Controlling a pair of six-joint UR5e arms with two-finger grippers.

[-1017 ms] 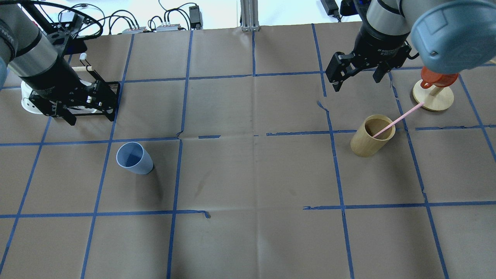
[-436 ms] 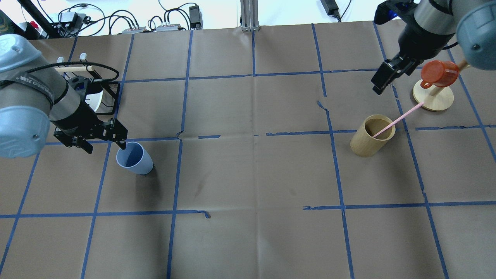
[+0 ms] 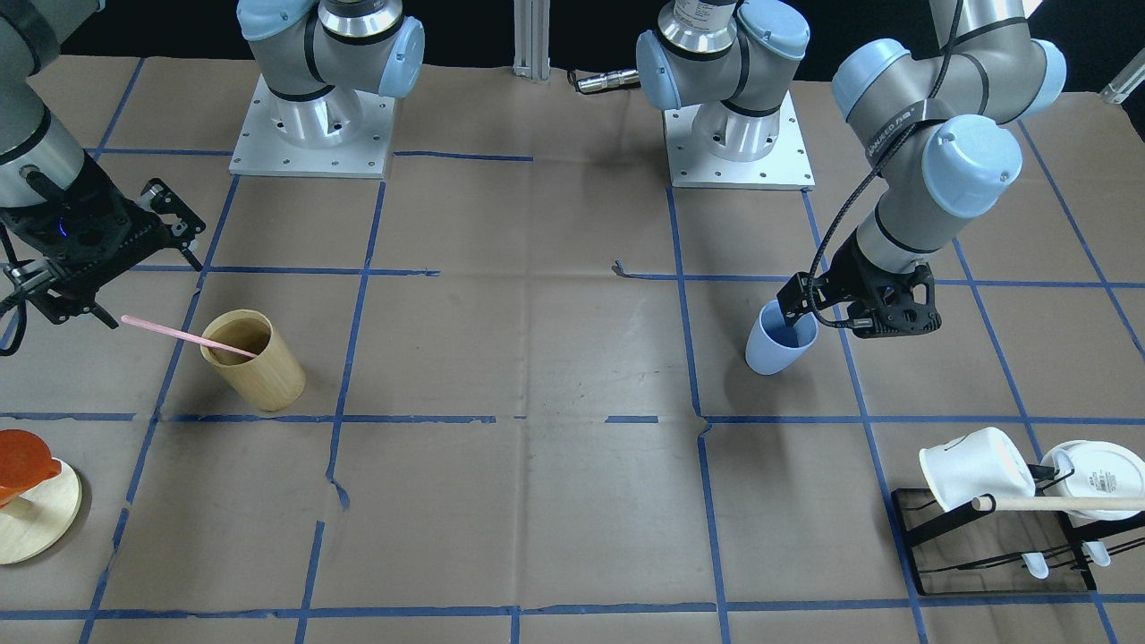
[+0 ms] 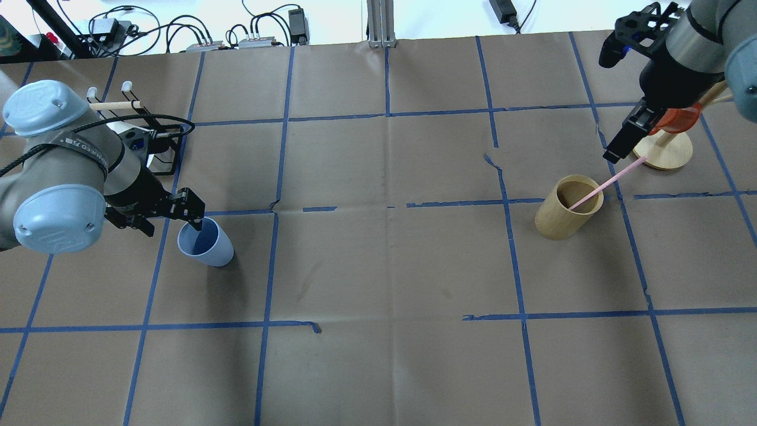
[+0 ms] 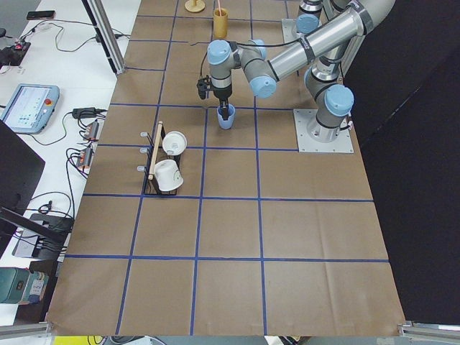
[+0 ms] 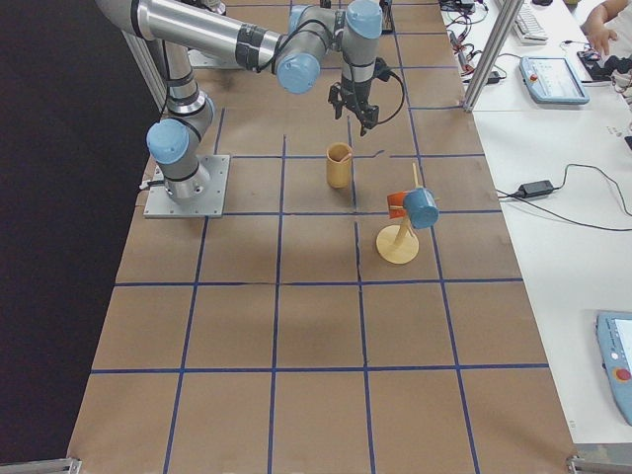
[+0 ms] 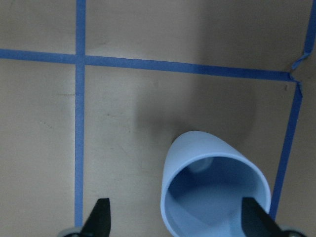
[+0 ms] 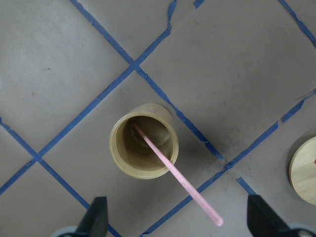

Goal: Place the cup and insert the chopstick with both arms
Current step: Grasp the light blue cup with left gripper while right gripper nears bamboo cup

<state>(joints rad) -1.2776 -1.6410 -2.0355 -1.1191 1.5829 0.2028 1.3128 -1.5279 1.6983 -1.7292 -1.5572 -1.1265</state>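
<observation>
The light blue cup [image 4: 213, 254] stands upright left of centre; it also shows in the front view [image 3: 769, 358] and the left wrist view [image 7: 197, 163]. My left gripper [image 4: 170, 225] is open at its rim, with one finger over the mouth and the other outside the wall. The pale pink chopstick [image 4: 609, 180] leans in a tan bamboo cup [image 4: 559, 222], its upper end pointing away from the robot. My right gripper [image 4: 621, 145] is open just above that upper end, touching nothing. The right wrist view shows both fingertips apart [image 8: 180, 217] over the stick [image 8: 177, 175].
A black rack [image 4: 168, 133] holding white mugs [image 3: 971, 465] and a wooden rod stands behind my left arm. An orange cup [image 4: 674, 121] hangs on a round wooden stand [image 4: 668, 154] right beside my right gripper. Blue tape lines grid the brown table.
My left arm has come almost straight down to the blue cup's rim. My right arm has moved right and come down towards the chopstick's upper end. Cup and chopstick have not moved.
</observation>
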